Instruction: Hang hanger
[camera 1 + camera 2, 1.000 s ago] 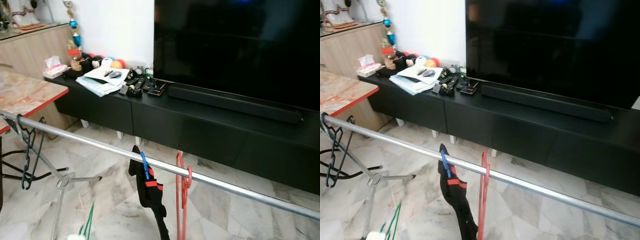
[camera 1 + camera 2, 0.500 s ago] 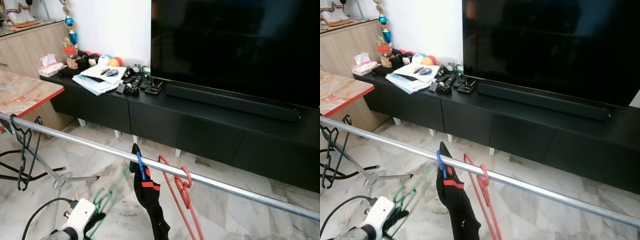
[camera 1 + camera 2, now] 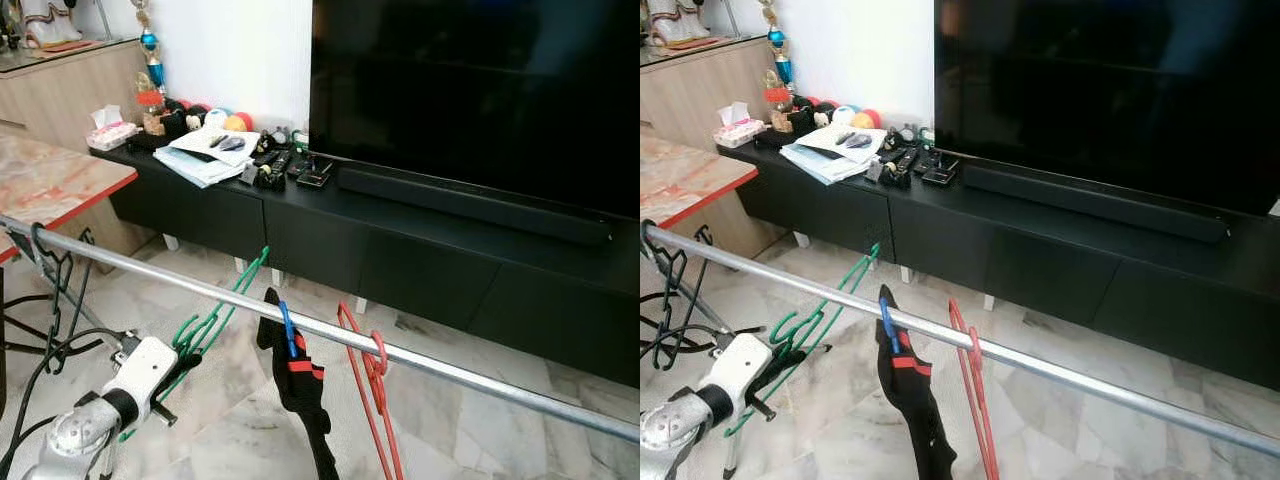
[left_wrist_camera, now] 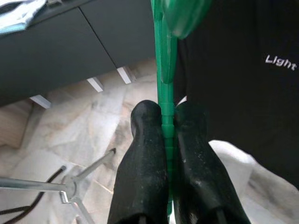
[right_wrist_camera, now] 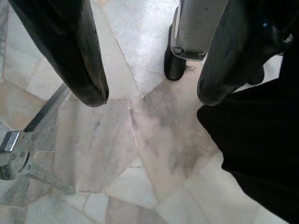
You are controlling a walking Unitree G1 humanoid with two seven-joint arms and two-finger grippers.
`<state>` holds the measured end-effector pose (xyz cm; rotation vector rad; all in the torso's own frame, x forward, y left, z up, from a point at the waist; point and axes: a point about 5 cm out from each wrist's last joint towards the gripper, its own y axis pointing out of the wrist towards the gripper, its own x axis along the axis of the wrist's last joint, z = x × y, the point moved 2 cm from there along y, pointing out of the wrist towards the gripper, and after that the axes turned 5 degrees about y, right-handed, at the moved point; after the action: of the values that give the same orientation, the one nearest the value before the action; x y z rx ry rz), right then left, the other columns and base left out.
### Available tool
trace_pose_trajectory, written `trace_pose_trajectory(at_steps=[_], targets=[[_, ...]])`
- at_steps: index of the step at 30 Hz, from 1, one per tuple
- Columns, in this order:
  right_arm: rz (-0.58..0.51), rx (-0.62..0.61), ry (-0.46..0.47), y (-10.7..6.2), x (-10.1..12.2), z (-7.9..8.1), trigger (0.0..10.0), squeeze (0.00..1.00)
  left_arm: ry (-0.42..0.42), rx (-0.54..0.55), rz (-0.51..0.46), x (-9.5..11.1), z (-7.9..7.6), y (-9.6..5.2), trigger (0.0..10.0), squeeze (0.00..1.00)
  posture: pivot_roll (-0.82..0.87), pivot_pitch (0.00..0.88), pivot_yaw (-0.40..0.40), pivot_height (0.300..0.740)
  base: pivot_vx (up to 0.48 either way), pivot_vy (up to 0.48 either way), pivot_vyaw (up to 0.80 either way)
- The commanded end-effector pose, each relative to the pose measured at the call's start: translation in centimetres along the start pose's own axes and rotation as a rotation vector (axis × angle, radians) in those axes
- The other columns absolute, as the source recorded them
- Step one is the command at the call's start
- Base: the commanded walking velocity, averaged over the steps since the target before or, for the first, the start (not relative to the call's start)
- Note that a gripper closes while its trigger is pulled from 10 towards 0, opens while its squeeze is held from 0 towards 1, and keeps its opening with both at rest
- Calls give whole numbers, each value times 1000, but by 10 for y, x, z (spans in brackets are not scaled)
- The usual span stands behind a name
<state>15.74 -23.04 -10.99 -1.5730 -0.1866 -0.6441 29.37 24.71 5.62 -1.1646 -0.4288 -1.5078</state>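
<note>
A green plastic hanger (image 3: 225, 308) is pinched in my left gripper (image 3: 184, 362), which is shut on it just below the silver rail (image 3: 450, 368) of a drying rack. The hanger tilts up and away, and its far end rises above the rail left of a black garment (image 3: 300, 388) hung on a blue hanger (image 3: 288, 330). In the left wrist view both black fingers (image 4: 145, 140) clamp the green hanger (image 4: 163, 70) edge-on. A red hanger (image 3: 372, 372) hangs on the rail beside the garment. My right gripper (image 5: 152, 95) is open over the marble floor.
A black hanger (image 3: 48, 268) hangs at the rail's left end, above the rack's legs (image 5: 18, 154). Behind the rail stand a low black TV cabinet (image 3: 420, 270) with a large TV (image 3: 470, 90) and clutter (image 3: 215, 155). A red-edged table (image 3: 50, 185) is at left.
My left arm has lifted the green hanger up toward the rail, so its far end now pokes above it. The camera view has shifted slightly.
</note>
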Motion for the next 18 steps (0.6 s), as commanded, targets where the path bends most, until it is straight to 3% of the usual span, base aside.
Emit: trace_pose_trajectory(at_steps=[1, 6, 18], targets=[[-1, -1, 4, 0, 1, 0, 10000, 0, -17, -2, -11, 9, 0, 8, 10000, 0, 164, 0, -16, 740, 0, 0, 0], [-4, -4, 7, 0, 2, 0, 10000, 0, -101, 15, -56, 28, 0, 22, 10000, 0, 156, 0, -12, 740, 0, 0, 0], [-4, -4, 16, 0, 2, 1, 10000, 0, -101, 36, -34, 45, 9, 40, 10000, 0, 149, 0, 3, 740, 0, 0, 0]])
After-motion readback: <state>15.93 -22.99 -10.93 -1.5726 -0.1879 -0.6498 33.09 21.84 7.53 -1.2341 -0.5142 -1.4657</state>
